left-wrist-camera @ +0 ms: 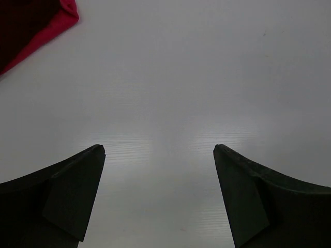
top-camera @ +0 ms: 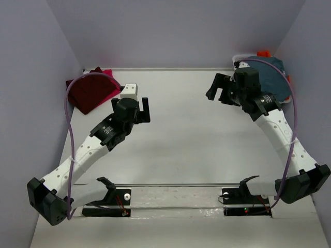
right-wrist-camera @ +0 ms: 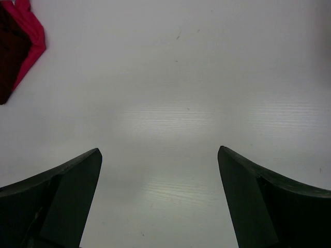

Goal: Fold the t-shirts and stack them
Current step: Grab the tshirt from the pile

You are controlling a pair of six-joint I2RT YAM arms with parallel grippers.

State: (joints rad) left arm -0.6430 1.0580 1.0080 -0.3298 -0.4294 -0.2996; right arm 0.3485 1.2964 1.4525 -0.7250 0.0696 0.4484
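A folded dark maroon t-shirt (top-camera: 89,93) lies at the table's far left corner on top of a bright pink t-shirt (top-camera: 107,73) whose edge peeks out. A slate teal-blue t-shirt (top-camera: 270,76) is piled at the far right with a bit of orange t-shirt (top-camera: 264,53) behind it. My left gripper (top-camera: 144,111) hovers open over bare table, right of the maroon shirt. My right gripper (top-camera: 220,89) hangs open just left of the teal shirt. Both wrist views show wide jaws with nothing between them: left gripper (left-wrist-camera: 159,155), right gripper (right-wrist-camera: 159,155). The maroon t-shirt (left-wrist-camera: 20,26) and pink t-shirt (right-wrist-camera: 32,36) show in the corners.
A white tub (top-camera: 239,62) holds the teal and orange cloth at the far right corner. Grey walls close in the table on three sides. Purple cables (top-camera: 67,119) loop off each arm. The arm mounts (top-camera: 111,201) sit at the near edge.
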